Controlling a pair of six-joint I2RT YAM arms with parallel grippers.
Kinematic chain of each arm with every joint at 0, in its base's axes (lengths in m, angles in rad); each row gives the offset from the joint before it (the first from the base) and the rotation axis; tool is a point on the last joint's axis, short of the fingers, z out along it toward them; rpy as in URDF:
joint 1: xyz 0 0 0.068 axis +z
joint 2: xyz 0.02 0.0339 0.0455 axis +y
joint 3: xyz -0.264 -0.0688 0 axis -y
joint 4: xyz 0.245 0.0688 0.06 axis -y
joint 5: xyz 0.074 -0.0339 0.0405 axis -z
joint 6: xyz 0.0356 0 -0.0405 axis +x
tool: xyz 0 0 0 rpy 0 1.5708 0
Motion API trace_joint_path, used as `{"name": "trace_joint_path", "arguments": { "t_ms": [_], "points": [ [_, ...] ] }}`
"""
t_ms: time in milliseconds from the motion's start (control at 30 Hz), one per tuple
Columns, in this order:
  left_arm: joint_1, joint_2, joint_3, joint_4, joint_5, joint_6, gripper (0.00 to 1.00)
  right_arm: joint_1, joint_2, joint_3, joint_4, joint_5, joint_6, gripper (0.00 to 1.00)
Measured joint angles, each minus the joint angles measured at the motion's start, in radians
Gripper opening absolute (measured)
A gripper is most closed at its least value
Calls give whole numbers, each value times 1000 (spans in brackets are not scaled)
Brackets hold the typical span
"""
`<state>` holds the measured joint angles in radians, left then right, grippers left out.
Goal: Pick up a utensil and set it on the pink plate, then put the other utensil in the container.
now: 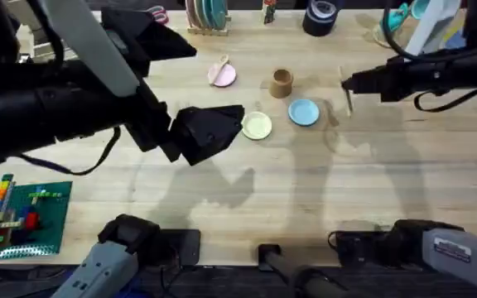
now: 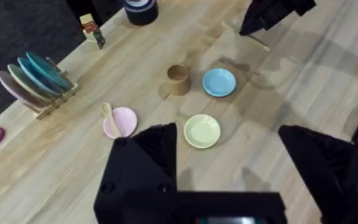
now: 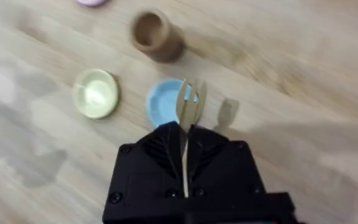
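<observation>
The wooden spoon (image 1: 220, 66) is seen lying on the pink plate (image 1: 224, 77), its bowl toward the far edge of the plate and its handle across the plate; in the left wrist view the spoon (image 2: 109, 118) rests along the plate's (image 2: 124, 121) left side. The wooden fork (image 3: 188, 112) is clamped between the closed fingers of the right gripper (image 3: 185, 138), prongs pointing out from the fingertips, held in the air to the right of the light blue plate (image 3: 165, 101). In the overhead view the right gripper (image 1: 348, 83) is found to the right of the brown cup (image 1: 281, 82), with the fork (image 1: 347, 95) seen as a thin stick hanging at its tip. The cup stands upright on the wooden table (image 1: 305, 182), between the pink plate on its left and the right gripper, and just beyond the light blue plate (image 1: 304, 112). The yellow plate (image 1: 257, 125) lies to the left of the blue one, nearer than the pink plate. The left gripper (image 1: 222, 124) is held just left of the yellow plate, and its fingers (image 2: 154, 149) are spread apart with nothing between them. A black tape roll (image 1: 320, 16) sits at the far edge, and a rack of plates (image 2: 36, 84) stands at the far left.
</observation>
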<state>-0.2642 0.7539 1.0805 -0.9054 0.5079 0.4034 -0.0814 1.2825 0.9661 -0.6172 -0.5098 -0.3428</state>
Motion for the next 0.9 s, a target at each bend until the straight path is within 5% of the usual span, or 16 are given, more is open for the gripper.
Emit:
{"name": "trace_joint_path", "arguments": {
  "t_ms": [433,767,900],
  "points": [
    [0,0,0,-15,-4,0,995,-1,-6,0,407,-157,-105,31],
    [0,0,0,-15,-15,0,995,-125,85,0,562,-608,-229,31],
    [0,0,0,-15,-15,1,996,-137,137,0,589,-705,-303,31]
  ]
}}
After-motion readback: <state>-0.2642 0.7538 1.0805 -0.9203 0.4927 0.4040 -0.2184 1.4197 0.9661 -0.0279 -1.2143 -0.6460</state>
